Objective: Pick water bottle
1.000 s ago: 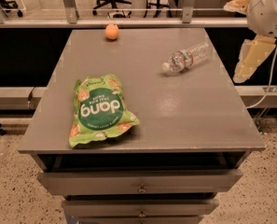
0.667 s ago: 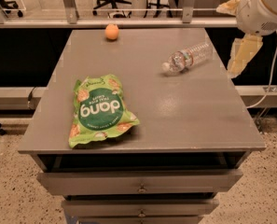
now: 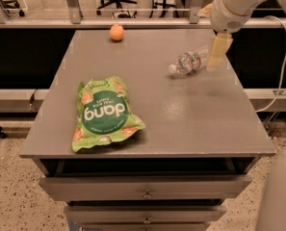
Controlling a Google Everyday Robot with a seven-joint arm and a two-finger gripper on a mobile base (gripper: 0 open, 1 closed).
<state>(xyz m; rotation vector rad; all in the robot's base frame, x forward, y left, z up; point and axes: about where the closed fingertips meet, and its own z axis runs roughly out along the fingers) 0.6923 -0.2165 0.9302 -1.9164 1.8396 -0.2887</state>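
Observation:
The water bottle (image 3: 191,61) is a small clear ribbed bottle lying on its side at the back right of the grey table (image 3: 190,119). Its white cap points left toward the table's middle, and a reddish label band wraps it. My gripper (image 3: 213,32) hangs from the white arm at the top right, above the bottle's base end. It is open and empty. One beige finger (image 3: 218,51) points down and covers the bottle's base end. The other beige finger (image 3: 205,9) sticks out to the left, higher up.
A green "dang" snack bag (image 3: 104,113) lies flat at the front left of the table. A small orange ball (image 3: 116,32) sits at the back edge. Drawers (image 3: 145,191) are below the tabletop. A white cable (image 3: 282,66) hangs off to the right.
My arm and gripper have moved left from beyond the table's right edge to just over the bottle's base end. The bottle, the bag and the ball have not moved.

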